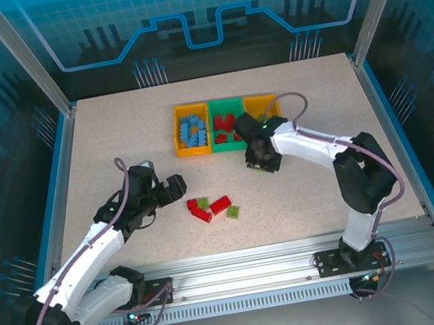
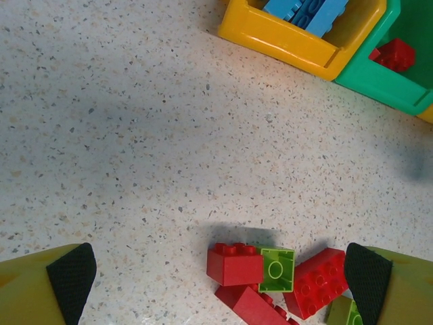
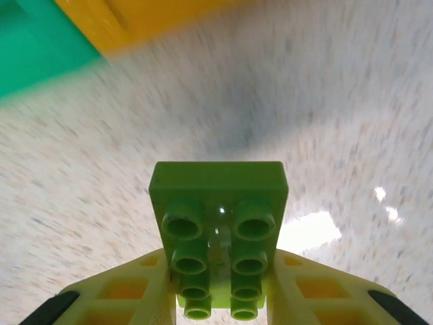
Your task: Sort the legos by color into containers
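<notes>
A light green brick [image 3: 218, 233] sits clamped between the yellow fingers of my right gripper [image 1: 259, 161], studs facing the camera, just in front of the bins. The three joined bins stand at the back: the left orange-yellow one [image 1: 178, 125] holds blue bricks [image 1: 192, 128], the green one [image 1: 222, 147] holds red bricks, and the right orange-yellow one [image 1: 254, 104] is partly behind the arm. A small pile of red bricks [image 2: 235, 264] and light green bricks [image 2: 276, 269] lies mid-table. My left gripper [image 1: 178, 187] is open just left of that pile, its pads [image 2: 71, 274] wide apart.
The speckled table [image 1: 97, 141] has free room on the left and at the far right. Blue side rails edge the table, and a metal rail runs along the near edge by the arm bases.
</notes>
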{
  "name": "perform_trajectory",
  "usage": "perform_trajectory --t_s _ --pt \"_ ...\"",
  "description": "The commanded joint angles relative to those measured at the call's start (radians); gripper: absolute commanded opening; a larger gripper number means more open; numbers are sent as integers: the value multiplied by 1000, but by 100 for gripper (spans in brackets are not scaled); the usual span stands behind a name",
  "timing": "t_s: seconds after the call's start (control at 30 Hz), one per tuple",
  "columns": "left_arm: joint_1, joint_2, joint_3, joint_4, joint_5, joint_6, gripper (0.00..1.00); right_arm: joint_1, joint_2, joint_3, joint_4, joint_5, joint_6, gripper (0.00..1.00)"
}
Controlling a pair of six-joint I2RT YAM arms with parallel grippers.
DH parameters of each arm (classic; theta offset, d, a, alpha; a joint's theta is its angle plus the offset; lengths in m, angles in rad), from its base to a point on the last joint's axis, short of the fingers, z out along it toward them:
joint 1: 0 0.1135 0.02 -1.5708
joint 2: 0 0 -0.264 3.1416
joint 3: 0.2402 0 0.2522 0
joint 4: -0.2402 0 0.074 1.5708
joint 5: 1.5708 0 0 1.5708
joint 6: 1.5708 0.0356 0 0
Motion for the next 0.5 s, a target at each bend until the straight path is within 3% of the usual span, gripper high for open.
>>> perform_trajectory --t_s 0.0,0.23,0.47 --pt "10 -13 -11 -14 33 -32 99 -70 -11 82 -2 77 -233 34" --pt "-5 63 -3 -129 124 -164 99 -191 213 386 -67 16 -492 35" --pt "-171 122 5 -141 93 -322 99 -250 495 739 -186 1 -610 39"
